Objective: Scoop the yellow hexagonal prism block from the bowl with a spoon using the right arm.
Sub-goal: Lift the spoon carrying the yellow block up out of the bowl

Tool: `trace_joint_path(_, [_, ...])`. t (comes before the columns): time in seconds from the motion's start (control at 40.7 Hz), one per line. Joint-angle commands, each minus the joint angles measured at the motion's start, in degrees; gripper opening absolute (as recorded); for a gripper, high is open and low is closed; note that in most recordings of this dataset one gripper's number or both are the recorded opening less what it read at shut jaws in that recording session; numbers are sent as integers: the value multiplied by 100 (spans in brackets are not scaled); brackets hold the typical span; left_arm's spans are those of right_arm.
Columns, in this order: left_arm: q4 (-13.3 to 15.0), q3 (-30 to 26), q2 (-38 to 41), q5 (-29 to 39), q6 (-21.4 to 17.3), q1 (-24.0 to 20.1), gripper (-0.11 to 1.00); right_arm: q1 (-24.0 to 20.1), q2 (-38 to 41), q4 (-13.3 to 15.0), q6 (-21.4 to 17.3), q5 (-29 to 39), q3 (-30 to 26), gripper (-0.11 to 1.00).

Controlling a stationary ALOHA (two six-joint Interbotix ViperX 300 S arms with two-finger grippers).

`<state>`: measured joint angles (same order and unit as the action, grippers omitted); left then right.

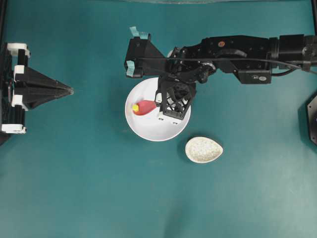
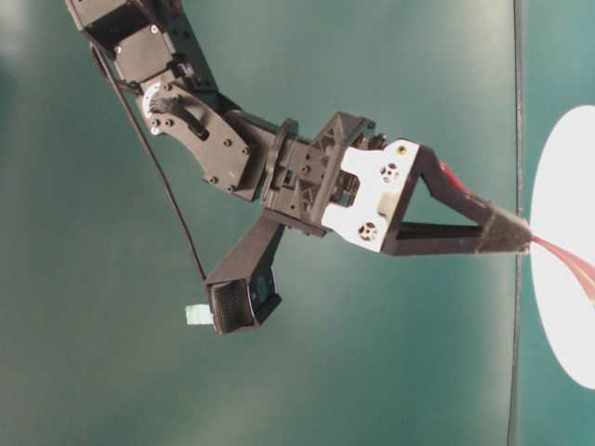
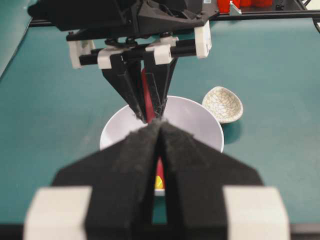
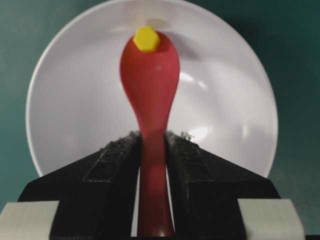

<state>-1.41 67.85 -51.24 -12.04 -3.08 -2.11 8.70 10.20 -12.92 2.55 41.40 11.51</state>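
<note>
Clamped tight in the right gripper (image 4: 152, 145), the spoon (image 4: 150, 85) reaches over the bowl (image 4: 65, 110) with the yellow block (image 4: 146, 38) on its scoop tip; the left gripper (image 1: 69, 90) sits well apart, fingers pressed together on nothing, a speckled dish (image 1: 204, 149) beside the bowl

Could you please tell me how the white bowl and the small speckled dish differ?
The bowl is large, round and plain white; the speckled dish is much smaller, oval and beige. The bowl has the spoon over it; nothing shows in the speckled dish. Both rest on the teal table.
</note>
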Motion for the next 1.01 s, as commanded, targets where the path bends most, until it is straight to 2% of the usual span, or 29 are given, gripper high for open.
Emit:
trace_joint_path(0.0, [-9,-97,35,-26,-9,-18,-1,-9,-316,-18,-18,-185,26,23])
trace_joint_path(0.393, [-9,-97,35,-26,-9,-9,-1,-9,-1099,-26,-290,-1090,993,23])
trace_joint_path(0.737, [-9,-97,35,-26,0,-9,-1,-105,-2127,-35,-316,-2646,1986,23])
trace_joint_path(0.983, [-9,-97,35,-26,0,-9,-1,-123,-2777,-35,-272,-2988,2355,23])
